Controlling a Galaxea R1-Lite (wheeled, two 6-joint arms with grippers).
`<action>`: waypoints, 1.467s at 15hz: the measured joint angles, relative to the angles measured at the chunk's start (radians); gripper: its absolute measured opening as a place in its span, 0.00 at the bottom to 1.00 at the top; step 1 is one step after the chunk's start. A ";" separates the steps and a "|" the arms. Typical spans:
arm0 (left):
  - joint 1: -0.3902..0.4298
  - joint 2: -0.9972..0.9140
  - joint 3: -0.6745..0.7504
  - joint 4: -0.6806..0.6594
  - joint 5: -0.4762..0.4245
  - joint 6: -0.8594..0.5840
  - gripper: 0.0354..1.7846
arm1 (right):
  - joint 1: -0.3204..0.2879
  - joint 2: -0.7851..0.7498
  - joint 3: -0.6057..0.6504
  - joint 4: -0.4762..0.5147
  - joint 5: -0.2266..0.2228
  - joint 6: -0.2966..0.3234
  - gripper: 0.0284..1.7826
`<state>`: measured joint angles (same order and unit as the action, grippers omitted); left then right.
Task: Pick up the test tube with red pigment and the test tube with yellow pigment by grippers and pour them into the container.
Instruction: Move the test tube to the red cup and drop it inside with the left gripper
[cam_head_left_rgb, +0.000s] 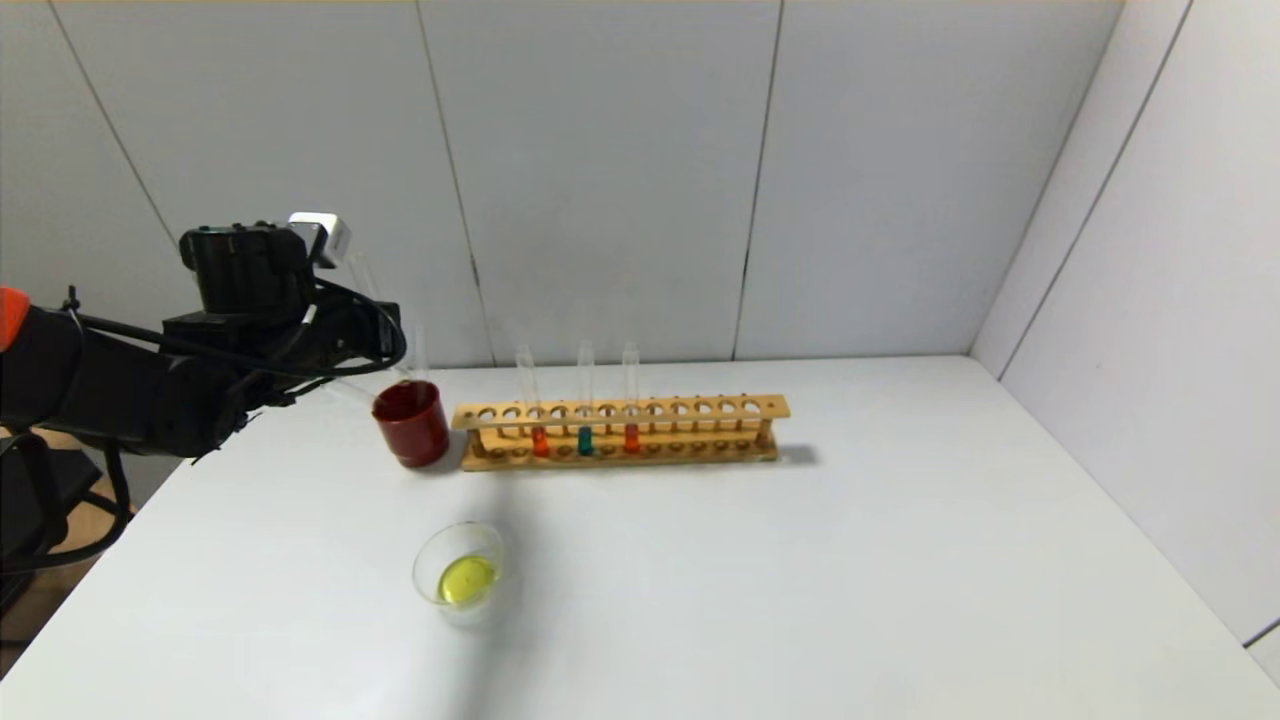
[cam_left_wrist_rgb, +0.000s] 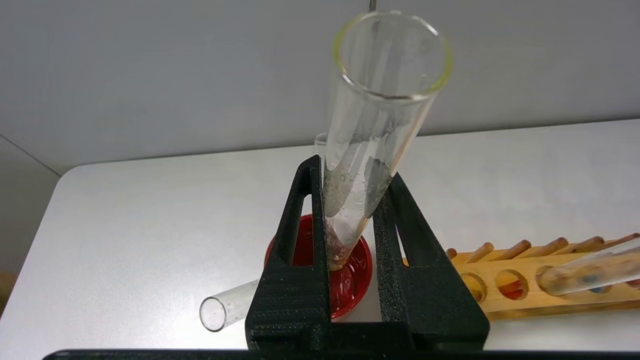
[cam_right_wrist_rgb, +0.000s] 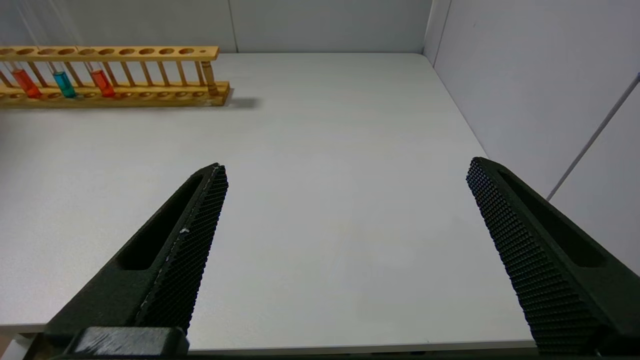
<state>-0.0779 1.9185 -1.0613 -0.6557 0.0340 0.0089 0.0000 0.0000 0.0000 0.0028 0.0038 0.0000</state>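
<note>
The matt white tabletop (cam_head_left_rgb: 800, 580) looks smooth, with only a soft sheen. The long pale wooden test tube rack (cam_head_left_rgb: 620, 432) shows bare, unvarnished grain on its dowels and drilled rails. The thin clear glass test tube (cam_left_wrist_rgb: 372, 125) in the left pincer (cam_left_wrist_rgb: 350, 200) is glossy, smeared with a cloudy film inside. The black plastic pincer fingers (cam_right_wrist_rgb: 185, 250) are matt, with a rough knurled grid on their inner faces. The round dark red cup (cam_head_left_rgb: 411, 423) is glossy, and the small shallow clear glass dish (cam_head_left_rgb: 460, 575) shines smoothly.
</note>
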 joint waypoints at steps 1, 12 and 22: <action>0.004 0.003 -0.008 0.030 0.000 -0.002 0.16 | 0.000 0.000 0.000 0.000 0.000 0.000 0.98; 0.031 0.038 -0.190 0.313 0.008 -0.120 0.16 | 0.000 0.000 0.000 0.000 0.000 0.000 0.98; 0.067 0.097 -0.227 0.308 0.000 -0.159 0.16 | 0.000 0.000 0.000 0.000 0.000 0.000 0.98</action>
<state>-0.0111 2.0157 -1.2879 -0.3477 0.0345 -0.1500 0.0000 0.0000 0.0000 0.0032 0.0043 0.0000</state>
